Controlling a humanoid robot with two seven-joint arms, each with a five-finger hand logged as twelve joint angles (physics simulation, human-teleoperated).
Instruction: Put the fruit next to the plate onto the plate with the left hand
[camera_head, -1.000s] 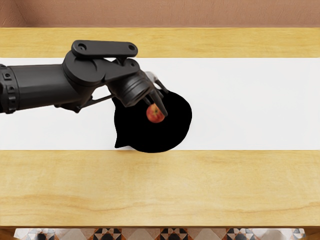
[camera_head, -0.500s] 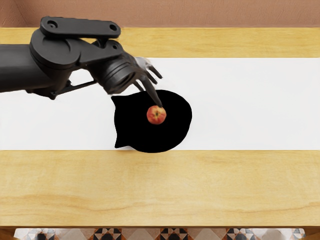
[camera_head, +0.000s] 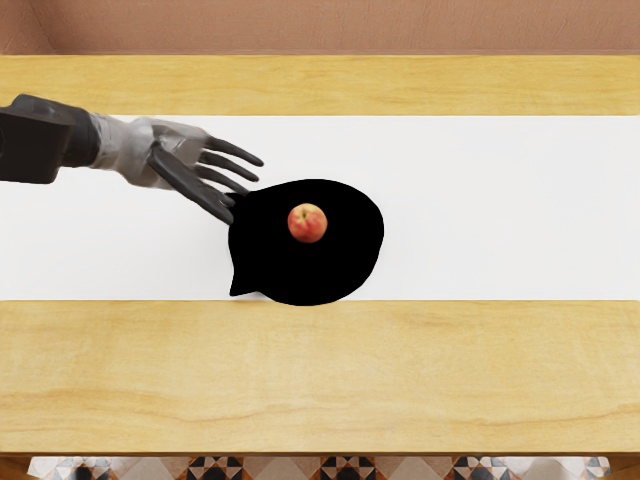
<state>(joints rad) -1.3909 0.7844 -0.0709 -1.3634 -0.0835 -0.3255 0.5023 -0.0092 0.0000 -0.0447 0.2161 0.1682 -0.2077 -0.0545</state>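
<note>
A small red-yellow apple (camera_head: 308, 223) lies on the black plate (camera_head: 340, 270), a little above and left of its middle. My left hand (camera_head: 215, 175) hangs just off the plate's upper left edge, apart from the apple. Its fingers (camera_head: 235, 153) are spread and hold nothing. The left arm comes in from the picture's left edge.
The plate rests on a white runner (camera_head: 500, 200) that crosses the wooden table (camera_head: 320, 380) from side to side. A brown wall strip runs along the table's far edge.
The left hand let go of the apple, which now lies on the plate, and drew back to the left, away from it, with the fingers spreading.
</note>
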